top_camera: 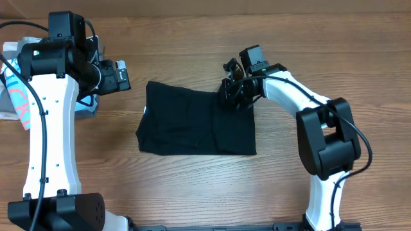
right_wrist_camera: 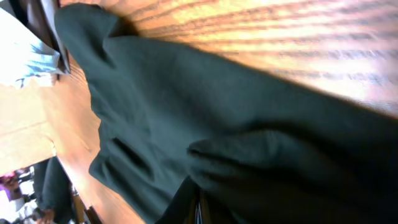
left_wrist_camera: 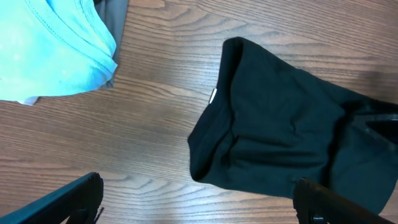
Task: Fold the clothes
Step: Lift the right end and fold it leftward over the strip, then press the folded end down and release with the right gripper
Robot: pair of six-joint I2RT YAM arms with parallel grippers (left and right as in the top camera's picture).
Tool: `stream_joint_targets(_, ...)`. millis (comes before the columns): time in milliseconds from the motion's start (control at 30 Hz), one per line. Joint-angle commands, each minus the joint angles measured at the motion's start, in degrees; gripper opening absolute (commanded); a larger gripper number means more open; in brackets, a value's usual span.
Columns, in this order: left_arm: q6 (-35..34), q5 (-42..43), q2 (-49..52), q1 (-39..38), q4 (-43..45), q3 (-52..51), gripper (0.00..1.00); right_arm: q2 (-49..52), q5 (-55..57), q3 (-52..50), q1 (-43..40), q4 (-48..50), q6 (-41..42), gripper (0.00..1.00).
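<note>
Clearly the black T-shirt (top_camera: pixel 192 122) is light, limp cloth. It lies rumpled and partly doubled over mid-table (top_camera: pixel 192 38), and would likely sag and drag on the wood if lifted by one point. The right gripper (top_camera: pixel 232 96) is pinched tight on bunched fabric at one corner. The left gripper (top_camera: pixel 123 76) hangs spread wide, holding nothing. Corners and hems look the best holds.
</note>
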Motion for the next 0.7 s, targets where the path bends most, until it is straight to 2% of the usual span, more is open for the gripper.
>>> stream_joint_targets(0,1.29,0.63,0.02,-0.39,-0.13,0.55,1.0,2.58,-3.37,1.05,-1.31,0.85,-0.5,0.11)
stream_joint_targets(133,1.29,0.63,0.02,-0.39,-0.44,0.55,1.0,5.44,-3.06,1.05,-2.95,1.6,-0.55,0.11)
stream_joint_targets(233,1.29,0.66,0.02,-0.39,-0.46,0.55,1.0,6.64,-3.1,1.05,-4.24,2.19,-0.59,0.04)
stream_joint_targets(333,1.29,0.66,0.02,-0.39,-0.44,0.55,1.0,5.9,-5.75,1.25,-5.44,2.01,-0.61,0.04)
stream_joint_targets(533,1.31,0.63,0.02,-0.39,-0.46,0.55,1.0,-0.44,-14.12,1.27,-7.96,2.36,-0.76,0.14)
stream_joint_targets(667,1.29,0.63,0.02,-0.39,-0.42,0.55,1.0,-5.44,-21.4,1.27,-8.98,0.04,-0.76,0.31)
